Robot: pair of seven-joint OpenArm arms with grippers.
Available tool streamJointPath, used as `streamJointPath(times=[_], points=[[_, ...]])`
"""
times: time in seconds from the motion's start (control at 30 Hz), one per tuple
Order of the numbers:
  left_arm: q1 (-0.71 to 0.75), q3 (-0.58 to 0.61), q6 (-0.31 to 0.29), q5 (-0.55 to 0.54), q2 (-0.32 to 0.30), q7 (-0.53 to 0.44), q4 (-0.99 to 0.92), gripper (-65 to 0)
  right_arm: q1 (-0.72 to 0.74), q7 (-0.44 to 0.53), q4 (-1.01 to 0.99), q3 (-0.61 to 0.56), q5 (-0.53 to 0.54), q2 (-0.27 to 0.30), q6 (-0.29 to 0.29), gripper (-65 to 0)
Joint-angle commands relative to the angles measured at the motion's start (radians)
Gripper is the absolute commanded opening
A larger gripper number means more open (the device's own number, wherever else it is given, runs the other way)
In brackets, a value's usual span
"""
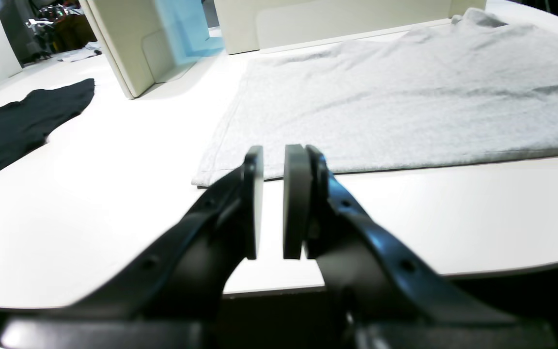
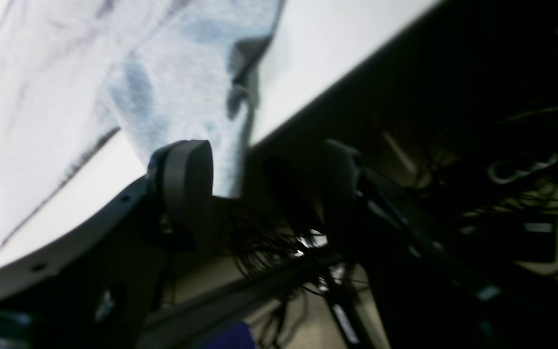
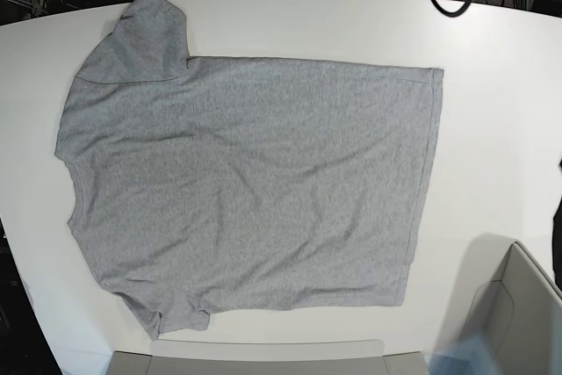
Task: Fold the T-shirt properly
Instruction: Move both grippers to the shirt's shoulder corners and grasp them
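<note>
Left wrist view: T-shirt (image 1: 405,97) ahead of narrowly parted, empty left gripper (image 1: 274,203); soft, light, limp; grasp nearest hem corner. Right gripper (image 2: 259,189) wide, empty.

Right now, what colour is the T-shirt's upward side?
Plain heather grey, no print showing; the T-shirt shows best in the base view.

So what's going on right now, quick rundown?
Left hand nearly closed, empty, near hem. Right hand open, empty, at table edge by sleeve. T-shirt flat, unfolded. Nothing on it.
</note>
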Motion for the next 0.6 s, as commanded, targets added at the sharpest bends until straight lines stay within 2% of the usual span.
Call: streamJointPath(times=[0.0,0.23,0.5,0.57], points=[[0.017,-0.003,0.002,0.0,-0.002,-0.019,0.008,-55.8,-0.018,0.022,0.009,0.004,-0.01,0.008,0.013,-30.2],[0.016,-0.003,0.002,0.0,-0.003,0.068,0.013,-55.8,0.011,0.022,0.038,0.007,-0.007,0.014,0.013,-30.2],[0.016,-0.003,0.003,0.0,-0.023,0.074,0.013,-55.8,0.129,0.014,-0.008,0.001,-0.005,0.016,0.002,-30.2],[0.016,-0.003,0.003,0.0,-0.023,0.074,0.013,-55.8,0.152,-0.007,-0.024,-0.002,0.025,0.016,-0.007,-30.2]])
